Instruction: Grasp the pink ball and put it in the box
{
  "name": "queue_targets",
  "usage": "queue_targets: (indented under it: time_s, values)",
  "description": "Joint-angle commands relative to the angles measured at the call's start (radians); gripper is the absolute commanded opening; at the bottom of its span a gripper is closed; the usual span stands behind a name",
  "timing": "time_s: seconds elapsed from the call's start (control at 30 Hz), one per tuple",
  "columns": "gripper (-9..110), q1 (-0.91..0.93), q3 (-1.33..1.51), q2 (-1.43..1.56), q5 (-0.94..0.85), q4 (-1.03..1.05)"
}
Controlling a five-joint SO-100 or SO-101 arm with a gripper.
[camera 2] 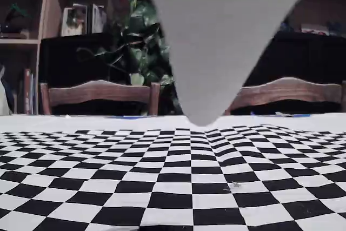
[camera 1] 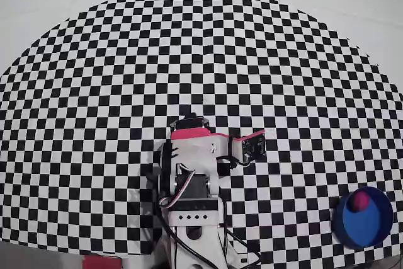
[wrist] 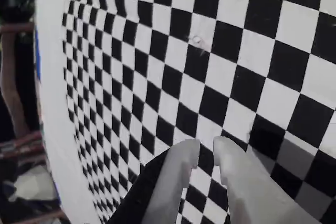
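In the overhead view the counter [camera 1: 50, 4] carries a wide checkered mat [camera 1: 201, 61] whose curved edge leaves plain white margins at the upper left and upper right. The white arm [camera 1: 192, 181] sits folded at bottom centre, with black cables at its base and a small camera module [camera 1: 250, 147] jutting to its right. Only the box stands on the squares around it, so the mat lies open to the left and ahead. At the lower right, close to the mat's edge, the box [camera 1: 366, 223] holds the pink ball [camera 1: 359, 201] against its upper rim. In the wrist view the hand [wrist: 206, 148] hangs empty over the squares, fingers nearly together with a narrow gap. The fixed view shows chairs [camera 2: 100, 94] and a plant [camera 2: 138, 31] beyond the far edge.
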Motion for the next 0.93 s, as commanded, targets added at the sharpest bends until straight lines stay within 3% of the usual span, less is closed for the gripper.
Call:
queue_targets:
  time_s: [0.0,0.9]
  values:
    - [0,-0.005,0.006,0.017,0.005,0.006]
    - [0,-0.006,0.008,0.017,-0.005,0.006]
